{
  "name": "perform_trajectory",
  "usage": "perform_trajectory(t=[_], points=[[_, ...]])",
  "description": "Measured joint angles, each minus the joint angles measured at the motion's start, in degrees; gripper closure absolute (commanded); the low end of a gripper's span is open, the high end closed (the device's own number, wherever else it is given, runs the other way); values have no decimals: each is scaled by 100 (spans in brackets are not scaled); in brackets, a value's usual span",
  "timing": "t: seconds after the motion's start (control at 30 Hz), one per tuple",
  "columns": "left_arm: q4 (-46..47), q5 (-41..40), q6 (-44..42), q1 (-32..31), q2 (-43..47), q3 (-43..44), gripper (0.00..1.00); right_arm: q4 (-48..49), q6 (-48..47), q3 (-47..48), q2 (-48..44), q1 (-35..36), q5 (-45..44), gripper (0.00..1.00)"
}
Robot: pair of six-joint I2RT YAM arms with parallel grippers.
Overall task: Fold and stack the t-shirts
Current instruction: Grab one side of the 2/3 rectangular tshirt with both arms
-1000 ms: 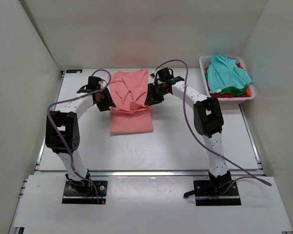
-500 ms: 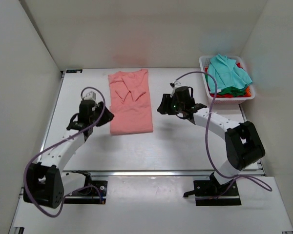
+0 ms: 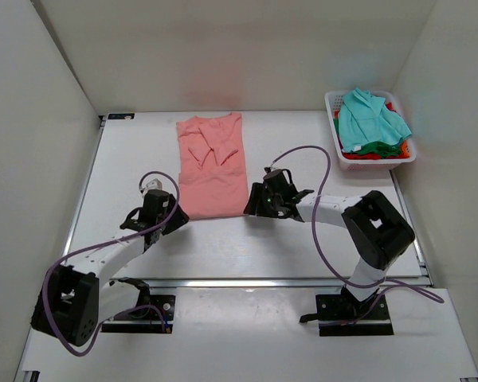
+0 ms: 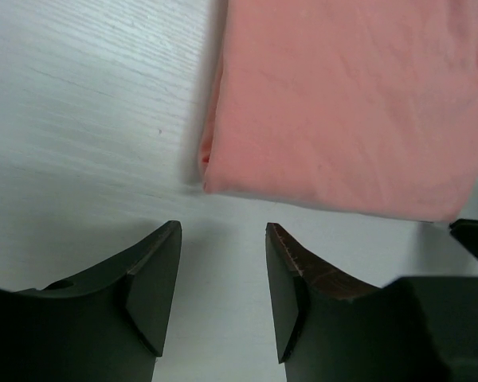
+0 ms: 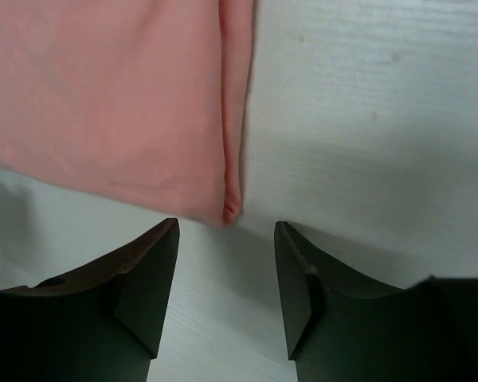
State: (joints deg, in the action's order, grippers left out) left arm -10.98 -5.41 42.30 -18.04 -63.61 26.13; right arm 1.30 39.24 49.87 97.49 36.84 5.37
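Salmon-pink t-shirt (image 3: 213, 171) lies folded; left gripper (image 4: 223, 232) and right gripper (image 5: 226, 229) (at its near corners) gape apart.

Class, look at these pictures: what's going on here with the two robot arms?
A salmon-pink cloth t-shirt lies folded into a long strip on the white table, sleeves tucked on top. The left gripper sits at its near left corner and the right gripper at its near right corner. Both are open and low, and neither is gripping the cloth. A teal shirt lies over green and red ones in the white plastic basket at the far right.
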Motion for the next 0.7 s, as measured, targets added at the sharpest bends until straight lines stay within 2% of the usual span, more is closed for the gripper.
perform_trajectory(t=[0.17, 0.23, 0.27, 0.33, 0.37, 0.4, 0.57, 0.6, 0.63, 0.67, 0.7], points=[[382, -61, 262, -155, -446, -118, 44, 286, 195, 210, 306, -4, -11, 53], [575, -72, 321, -162, -680, -116, 47, 389, 234, 271, 413, -13, 11, 67], [684, -83, 367, -179, -776, -109, 48, 433, 256, 297, 485, -15, 39, 69], [855, -155, 435, -208, -909, -92, 53, 514, 299, 348, 586, -17, 98, 66], [938, -192, 463, -227, -966, -83, 54, 549, 323, 354, 603, -17, 114, 59], [1014, -245, 490, -258, -1021, -79, 57, 570, 363, 354, 605, -13, 138, 57], [1180, -509, 688, -407, -1095, -96, 53, 831, 450, 201, 542, 63, 118, 54], [1222, -575, 739, -435, -1095, -114, 53, 861, 450, 188, 535, 72, 107, 57], [1261, -625, 780, -461, -1084, -136, 57, 866, 439, 188, 538, 81, 101, 71], [1303, -682, 839, -474, -1069, -173, 75, 855, 409, 188, 542, 94, 92, 80], [1329, -741, 909, -474, -1038, -221, 90, 778, 396, 195, 562, 111, 76, 95]])
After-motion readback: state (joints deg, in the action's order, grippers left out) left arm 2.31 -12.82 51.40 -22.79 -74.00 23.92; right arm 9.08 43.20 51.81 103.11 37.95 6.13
